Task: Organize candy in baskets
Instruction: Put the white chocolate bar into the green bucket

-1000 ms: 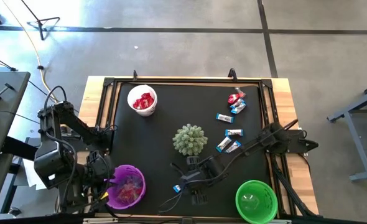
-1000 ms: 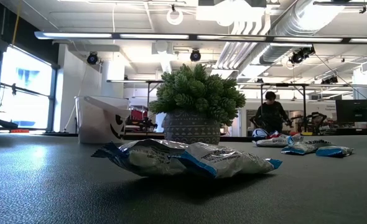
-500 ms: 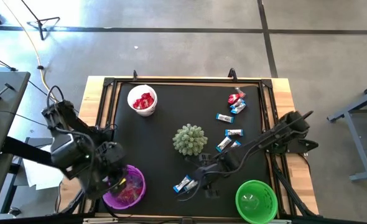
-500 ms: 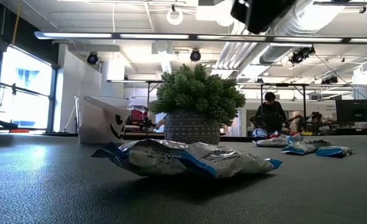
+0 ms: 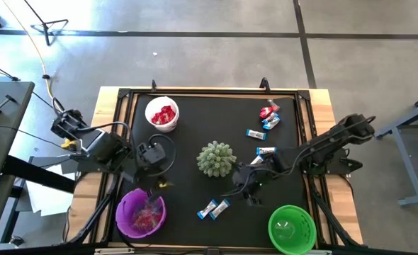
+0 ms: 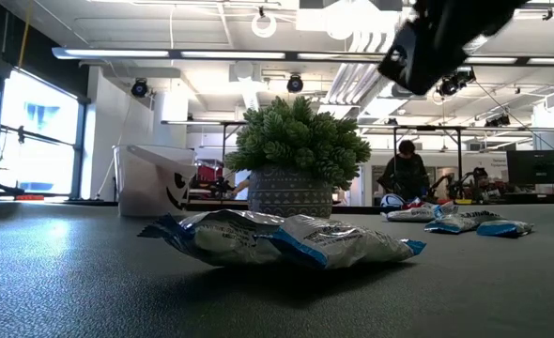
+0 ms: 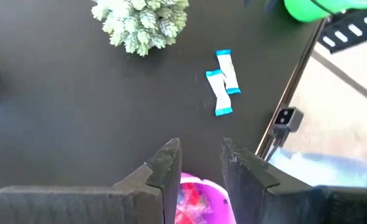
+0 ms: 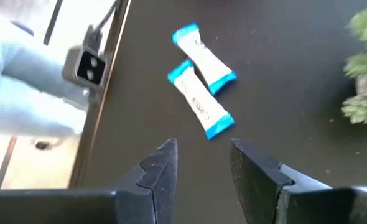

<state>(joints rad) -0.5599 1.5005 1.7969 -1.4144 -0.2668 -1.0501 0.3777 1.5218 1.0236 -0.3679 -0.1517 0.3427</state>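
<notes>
Left: purple basket (image 5: 143, 213), full of red candy, under the left hand (image 5: 154, 185), fingers apart and empty. Centre: spiky green ball (image 5: 216, 159) beside two blue-and-silver candies (image 5: 214, 209) loose on the black surface (image 5: 188, 142). Right: right hand (image 5: 248, 191) above them, fingers apart, empty; green basket (image 5: 292, 229) close by. Risk: grabbing both touching candies together, dropping one.

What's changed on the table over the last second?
The right gripper has pulled back from the front edge toward the table's middle, jaws open and empty, leaving two blue candies side by side on the mat. The left gripper has lifted off the purple basket and now hangs just behind it, open and empty. The white basket, green basket, spiky ball and other candies have not moved.
</notes>
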